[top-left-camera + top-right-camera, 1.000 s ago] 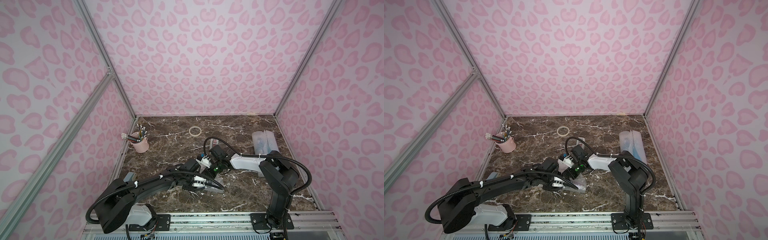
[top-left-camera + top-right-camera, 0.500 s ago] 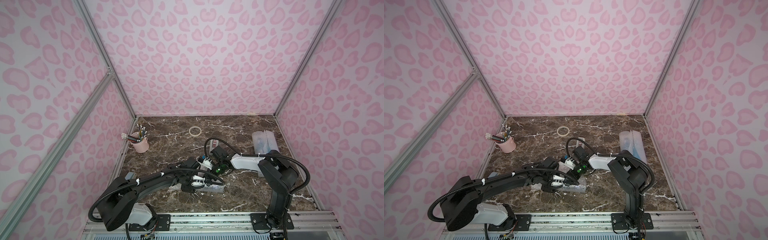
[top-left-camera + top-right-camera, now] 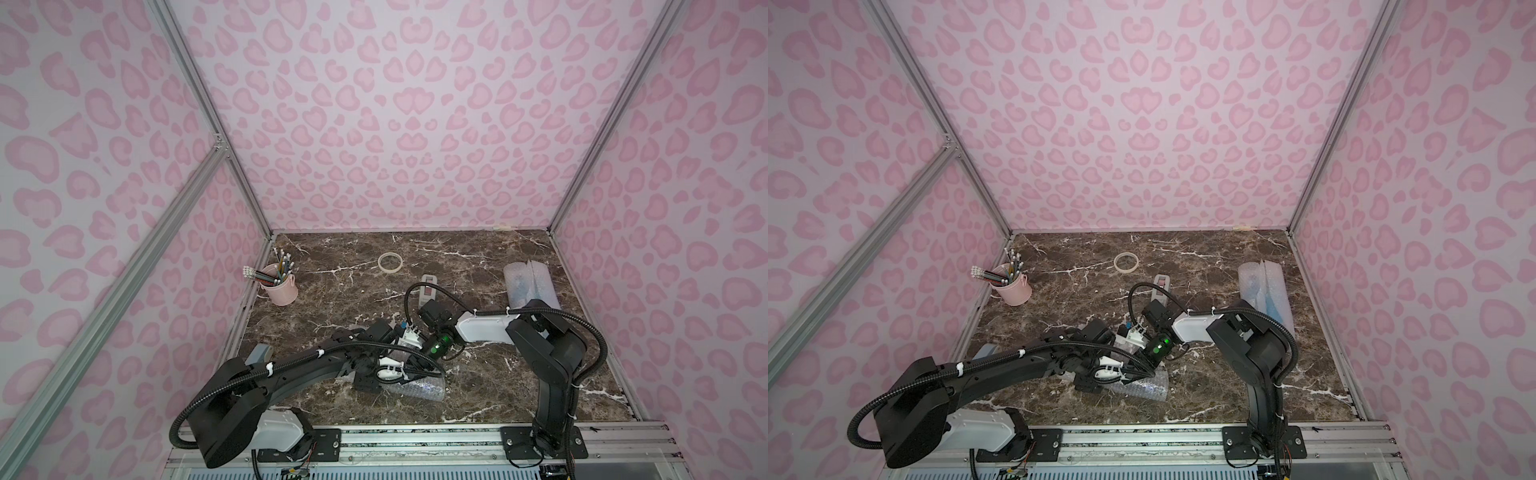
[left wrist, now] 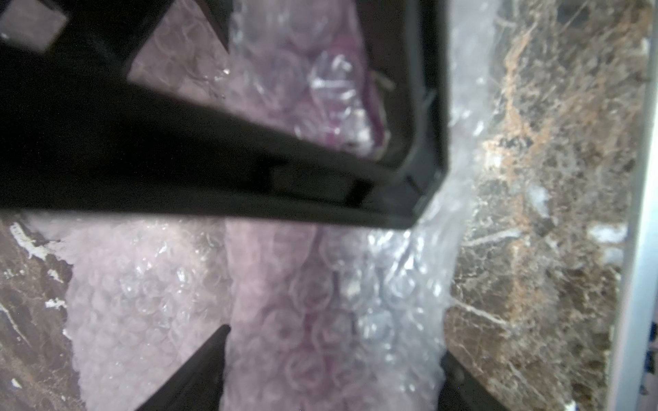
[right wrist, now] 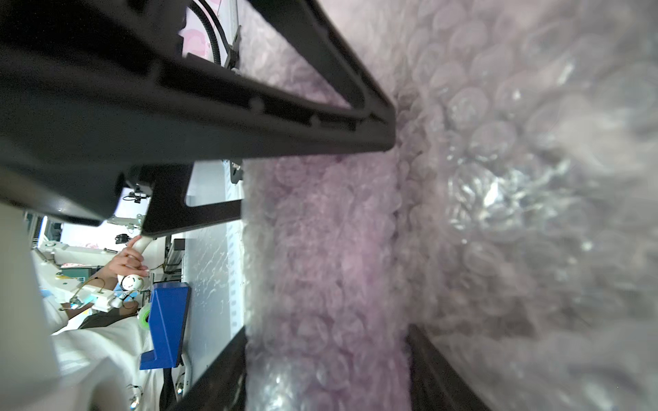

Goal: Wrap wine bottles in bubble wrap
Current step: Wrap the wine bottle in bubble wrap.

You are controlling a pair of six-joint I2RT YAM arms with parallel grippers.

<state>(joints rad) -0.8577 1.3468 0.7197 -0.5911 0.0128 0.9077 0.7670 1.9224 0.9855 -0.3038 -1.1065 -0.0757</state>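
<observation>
Near front rail: left jaws wide around bubble wrap (bare marble rightward); right jaws' grip unclear.

- Both top views looked steeply down from above the near rail, sharing the whole marble table
- Both wrist cameras sat close against the bubble wrap; the right one faced out past the table edge

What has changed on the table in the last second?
The right gripper eased slightly toward the front edge, and the wrapped bundle seems nudged the same way. The left gripper stayed at the bundle; tape roll, pencil cup and far bubble wrap unmoved.
</observation>
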